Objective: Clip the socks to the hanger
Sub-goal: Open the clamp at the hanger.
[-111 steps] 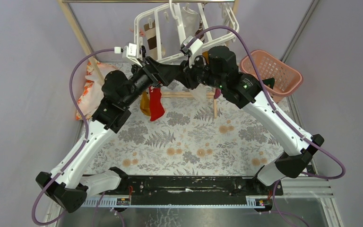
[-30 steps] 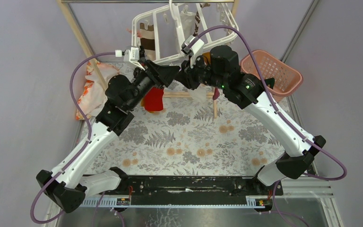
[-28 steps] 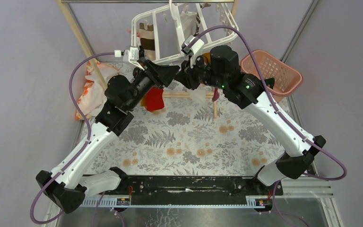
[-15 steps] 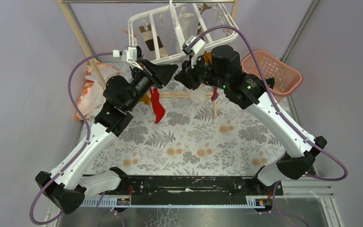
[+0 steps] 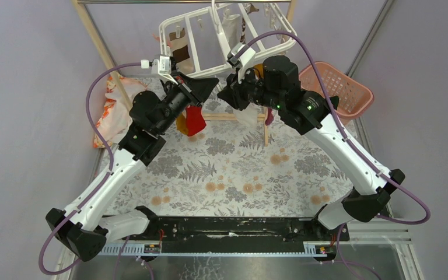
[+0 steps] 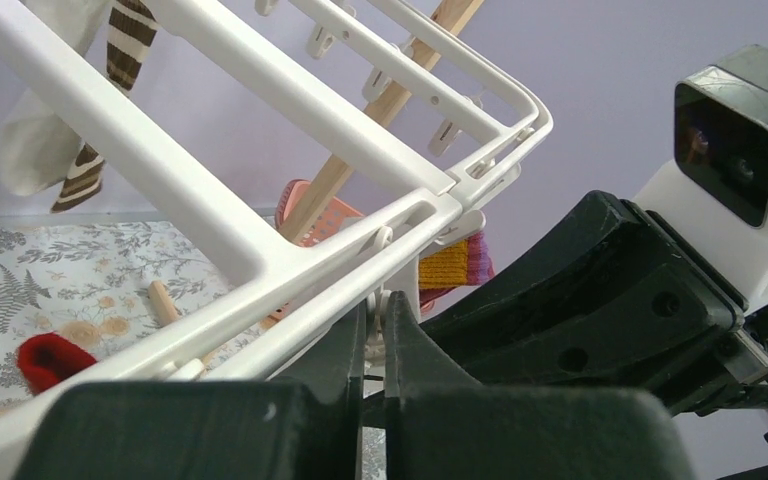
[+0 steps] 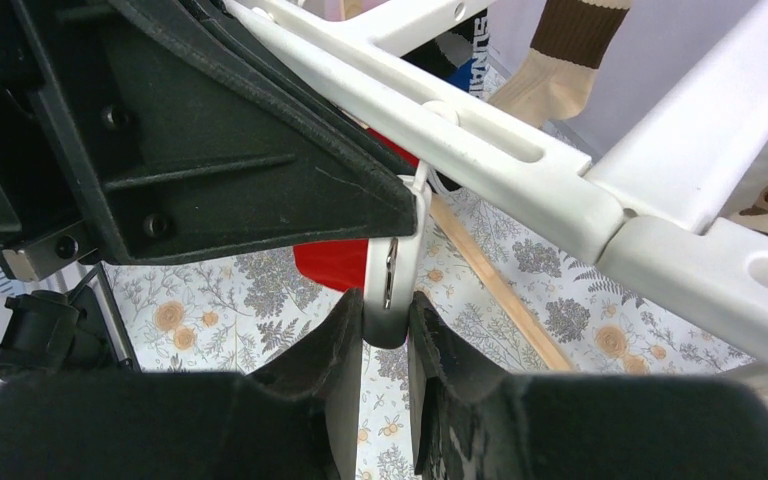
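The white hanger hangs tilted from the rack rod, and both grippers meet under its near bar. My right gripper is shut on the lower end of a dangling white clip. My left gripper is shut, its tips right at the thin white link on top of that clip. A red sock hangs just behind the clip, beside an orange sock. An orange-and-purple sock and a brown-striped sock hang from other clips.
A pink lattice basket stands at the back right. An orange-and-white cloth lies at the back left by the wooden rack post. The rack's wooden foot bar crosses the flowered table below the grippers.
My left gripper's jaws have closed up at the clip's top. The hanger has swung a little and the red sock has turned with it. The right gripper keeps its hold on the clip.
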Controlling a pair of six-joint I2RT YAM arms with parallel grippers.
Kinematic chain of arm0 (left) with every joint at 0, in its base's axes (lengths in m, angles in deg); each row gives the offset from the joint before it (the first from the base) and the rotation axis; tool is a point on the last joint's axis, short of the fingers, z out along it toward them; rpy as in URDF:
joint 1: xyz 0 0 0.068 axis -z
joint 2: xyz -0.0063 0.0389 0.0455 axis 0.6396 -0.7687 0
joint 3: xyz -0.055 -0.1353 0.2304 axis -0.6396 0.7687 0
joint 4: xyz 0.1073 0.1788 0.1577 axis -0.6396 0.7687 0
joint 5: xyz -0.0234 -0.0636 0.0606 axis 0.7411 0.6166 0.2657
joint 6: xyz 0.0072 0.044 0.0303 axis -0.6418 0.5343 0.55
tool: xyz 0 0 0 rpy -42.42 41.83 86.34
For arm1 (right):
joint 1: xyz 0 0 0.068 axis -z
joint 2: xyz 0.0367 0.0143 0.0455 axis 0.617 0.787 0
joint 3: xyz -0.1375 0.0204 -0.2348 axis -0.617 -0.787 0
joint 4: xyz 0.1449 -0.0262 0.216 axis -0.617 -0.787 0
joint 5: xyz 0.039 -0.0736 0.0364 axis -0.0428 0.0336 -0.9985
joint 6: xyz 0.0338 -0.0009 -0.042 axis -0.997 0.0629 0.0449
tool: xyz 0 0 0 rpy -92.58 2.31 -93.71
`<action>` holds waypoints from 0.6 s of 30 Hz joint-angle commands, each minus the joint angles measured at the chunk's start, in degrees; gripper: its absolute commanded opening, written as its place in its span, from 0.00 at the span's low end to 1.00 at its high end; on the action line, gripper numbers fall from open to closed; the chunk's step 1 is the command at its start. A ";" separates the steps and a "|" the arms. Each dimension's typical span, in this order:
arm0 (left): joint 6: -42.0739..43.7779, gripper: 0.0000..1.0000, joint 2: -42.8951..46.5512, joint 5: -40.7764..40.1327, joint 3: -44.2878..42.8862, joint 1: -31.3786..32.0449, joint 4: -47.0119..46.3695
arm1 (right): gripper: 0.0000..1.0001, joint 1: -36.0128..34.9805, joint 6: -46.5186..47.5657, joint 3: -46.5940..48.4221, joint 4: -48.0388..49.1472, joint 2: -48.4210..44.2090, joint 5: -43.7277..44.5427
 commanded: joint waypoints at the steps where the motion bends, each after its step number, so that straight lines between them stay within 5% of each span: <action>1: 0.43 0.00 -1.23 1.72 -1.58 -0.10 -4.62 | 0.00 -1.33 -0.36 -0.26 -2.67 -2.52 -5.83; 9: 0.60 0.00 -0.41 1.11 -0.90 -0.10 -4.21 | 0.04 -1.32 -0.21 -1.07 -2.17 -3.09 -3.62; 11: 0.37 0.00 -0.19 0.79 -0.78 -0.08 -4.49 | 0.32 -1.37 0.43 -2.30 -1.30 -3.93 -3.30; 13: -0.07 0.00 -0.17 0.55 -0.86 -0.08 -4.73 | 0.49 -1.37 0.68 -3.40 -0.84 -4.96 -2.46; 18: -1.15 0.00 -0.42 -0.16 -0.48 -0.08 -5.13 | 0.69 -1.31 1.39 -7.58 -0.11 -9.44 0.70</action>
